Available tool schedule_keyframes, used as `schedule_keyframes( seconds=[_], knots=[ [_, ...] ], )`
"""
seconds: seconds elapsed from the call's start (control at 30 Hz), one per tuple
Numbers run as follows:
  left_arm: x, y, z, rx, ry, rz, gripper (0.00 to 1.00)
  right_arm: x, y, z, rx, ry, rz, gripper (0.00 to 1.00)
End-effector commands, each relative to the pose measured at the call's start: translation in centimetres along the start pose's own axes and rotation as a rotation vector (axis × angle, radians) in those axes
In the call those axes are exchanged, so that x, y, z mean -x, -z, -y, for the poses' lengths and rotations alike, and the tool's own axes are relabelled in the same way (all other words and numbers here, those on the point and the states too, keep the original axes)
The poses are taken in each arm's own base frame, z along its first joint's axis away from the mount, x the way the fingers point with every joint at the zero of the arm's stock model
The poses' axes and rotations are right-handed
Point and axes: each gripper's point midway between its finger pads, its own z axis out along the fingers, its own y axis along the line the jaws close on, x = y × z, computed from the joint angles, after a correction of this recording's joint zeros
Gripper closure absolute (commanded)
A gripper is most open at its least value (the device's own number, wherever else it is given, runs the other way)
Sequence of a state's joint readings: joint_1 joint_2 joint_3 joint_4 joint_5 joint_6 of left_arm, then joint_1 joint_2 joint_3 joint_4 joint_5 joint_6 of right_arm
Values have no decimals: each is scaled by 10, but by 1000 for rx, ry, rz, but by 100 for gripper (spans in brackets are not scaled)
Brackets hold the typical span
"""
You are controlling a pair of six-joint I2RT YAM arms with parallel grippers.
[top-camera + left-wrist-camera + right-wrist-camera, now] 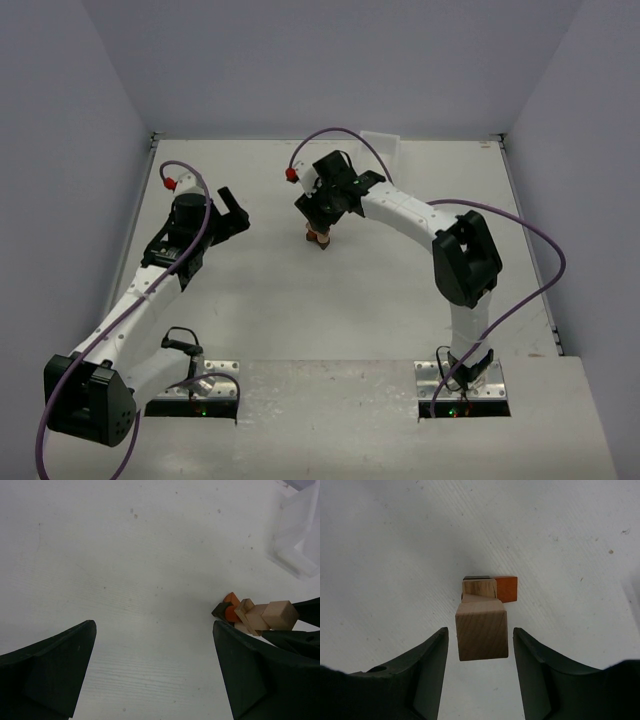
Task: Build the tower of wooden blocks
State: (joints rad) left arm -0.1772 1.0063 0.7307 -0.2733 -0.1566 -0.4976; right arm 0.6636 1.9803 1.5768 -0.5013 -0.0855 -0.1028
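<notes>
Tan block [482, 630] loose, R hand [480, 634] half-open

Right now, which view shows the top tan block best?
Right wrist: the top tan block fills the centre inside the right end effector. Left wrist shows it small at the right edge; the top view gives only a speck of the tower.

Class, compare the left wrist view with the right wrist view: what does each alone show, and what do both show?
Only the left wrist view: the white tray at the upper right, and the left gripper, jaws wide apart above the table. Only the right wrist view: the slim gaps either side of the top tan block, between the jaws of the right gripper. Both: the wood block tower of tan, orange and dark blocks on the white table.
</notes>
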Motion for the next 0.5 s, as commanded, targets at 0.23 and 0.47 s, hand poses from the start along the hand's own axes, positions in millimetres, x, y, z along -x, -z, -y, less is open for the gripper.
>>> schedule_keyframes(
  seconds=[0.23, 0.47],
  knots=[
    [13, 5, 8, -37, 4, 55, 0, 24, 22, 0, -24, 11, 90, 46],
    [12, 6, 8, -41, 5, 55, 0, 27, 20, -1, -29, 13, 101, 46]
  ],
)
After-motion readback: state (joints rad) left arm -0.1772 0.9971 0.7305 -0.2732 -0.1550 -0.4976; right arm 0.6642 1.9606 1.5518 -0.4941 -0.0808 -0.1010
